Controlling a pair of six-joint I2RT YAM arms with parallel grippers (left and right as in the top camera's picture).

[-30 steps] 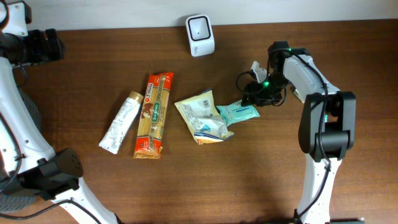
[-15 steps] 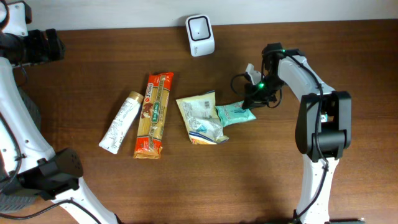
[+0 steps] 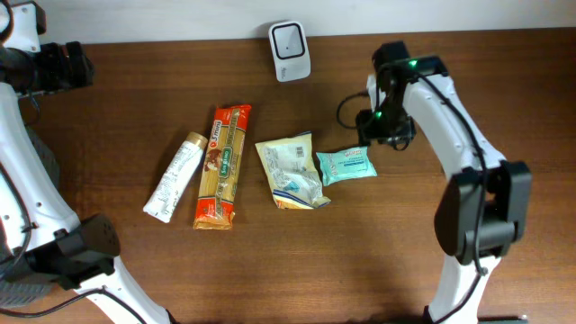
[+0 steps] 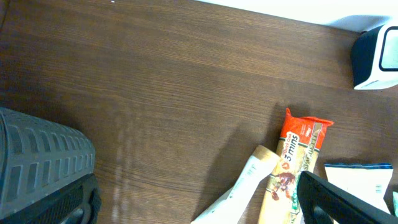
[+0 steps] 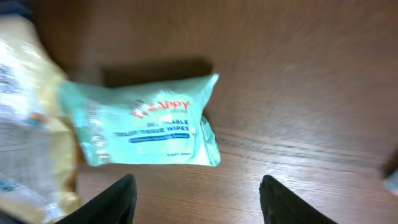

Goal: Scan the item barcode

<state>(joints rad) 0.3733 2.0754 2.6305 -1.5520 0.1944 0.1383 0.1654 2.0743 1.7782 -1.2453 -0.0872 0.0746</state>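
Note:
A teal wipes pack (image 3: 346,166) lies flat on the wooden table, just right of a pale yellow bag (image 3: 291,171). The white barcode scanner (image 3: 290,50) stands at the back edge. My right gripper (image 5: 199,205) hovers open over bare wood just beside the wipes pack (image 5: 143,121), with nothing between its fingers. In the overhead view the right gripper (image 3: 382,130) sits behind and to the right of the pack. My left gripper (image 4: 196,205) is wide open and empty, high at the far left, looking down on the items.
A white tube (image 3: 174,177) and a red-orange pasta packet (image 3: 222,166) lie side by side left of the bag. The left wrist view shows the tube (image 4: 242,193), the pasta packet (image 4: 301,152) and the scanner (image 4: 376,50).
My right gripper shut on the wipes pack, then opened and drew back from it; the pack now lies free. The bag stayed in about the same place. The left arm has not moved.

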